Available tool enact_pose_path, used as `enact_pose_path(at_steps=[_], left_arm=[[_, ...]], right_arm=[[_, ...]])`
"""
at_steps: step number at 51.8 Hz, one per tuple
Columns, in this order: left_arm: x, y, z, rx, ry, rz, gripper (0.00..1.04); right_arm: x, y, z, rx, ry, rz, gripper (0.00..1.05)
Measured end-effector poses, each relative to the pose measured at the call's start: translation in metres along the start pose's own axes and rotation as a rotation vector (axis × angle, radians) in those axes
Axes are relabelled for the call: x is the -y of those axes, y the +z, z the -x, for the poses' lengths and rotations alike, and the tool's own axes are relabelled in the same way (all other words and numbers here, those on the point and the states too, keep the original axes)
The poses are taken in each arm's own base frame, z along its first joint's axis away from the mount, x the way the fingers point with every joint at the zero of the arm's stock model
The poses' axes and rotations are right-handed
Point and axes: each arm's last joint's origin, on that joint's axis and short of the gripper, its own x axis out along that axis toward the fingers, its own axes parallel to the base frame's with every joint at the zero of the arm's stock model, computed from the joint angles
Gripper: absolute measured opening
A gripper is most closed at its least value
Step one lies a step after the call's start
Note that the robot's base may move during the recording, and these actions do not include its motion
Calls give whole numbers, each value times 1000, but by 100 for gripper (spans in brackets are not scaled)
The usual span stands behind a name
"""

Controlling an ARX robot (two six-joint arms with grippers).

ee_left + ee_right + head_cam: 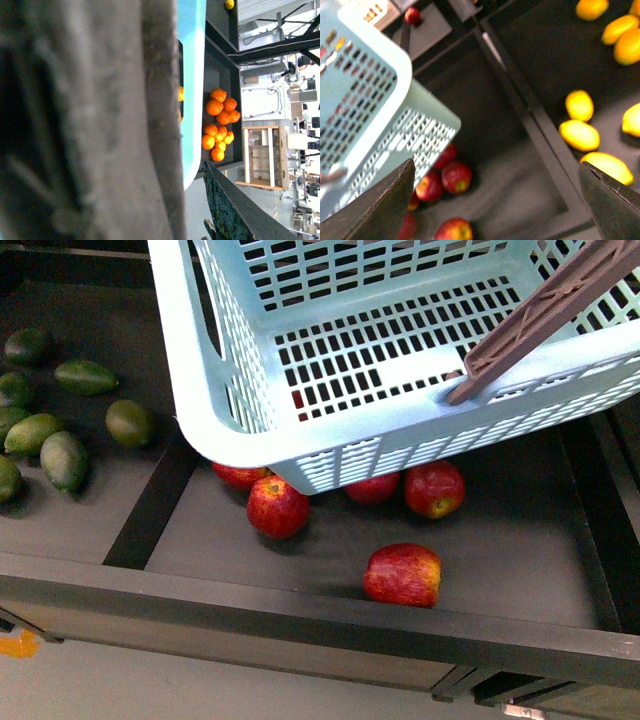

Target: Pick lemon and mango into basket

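The task seems to be only at its beginning. The basket (400, 435) is hanging tilted above the compartment of red apples (277, 507). The part of its slotted floor that is showing is carrying no fruit, so I am judging that neither the lemon nor the mango is inside yet.

The right gripper (495, 165) is hovering beside the basket, above the apple compartment. Its fingers (385, 200) are standing wide apart with nothing between them. In the right wrist view, small yellow oval fruits are lying in the neighbouring compartment, across a dark divider (540, 130) and well apart from the basket. The lemon (579, 105) is probably one of these. The mango is probably one of the green fruits in the compartment to the left of the apples in the overhead view.

A blurred grey-brown mass (90, 125) close to the lens is filling most of the left wrist view, so I cannot tell how the left fingers are standing. Both picks and both placements are waiting to be done.
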Motion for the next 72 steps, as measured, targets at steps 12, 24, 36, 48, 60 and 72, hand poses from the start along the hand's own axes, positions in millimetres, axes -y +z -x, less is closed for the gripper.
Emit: enact_pose_path(at_steps=[12,24,36,48,60,72], left_arm=[[0,0,1,1,-1,-1,28],[0,0,1,5,2,-1,28],[0,0,1,3,0,-2,28],[0,0,1,0,-2,-2,28],[0,0,1,5,2,-2,28],[0,0,1,2,0,-2,28]], right_arm=[[50,45,-49,123,-242,25,96],[111,53,-130,-27,-446,-52,96],[160,21,-205,-233,-627,-236,96],[174,0,-245,-278,-715,-334,96],[176,-23,-259,-320,-751,-381,96],[174,-26,-271,-309,-748,-401,96]])
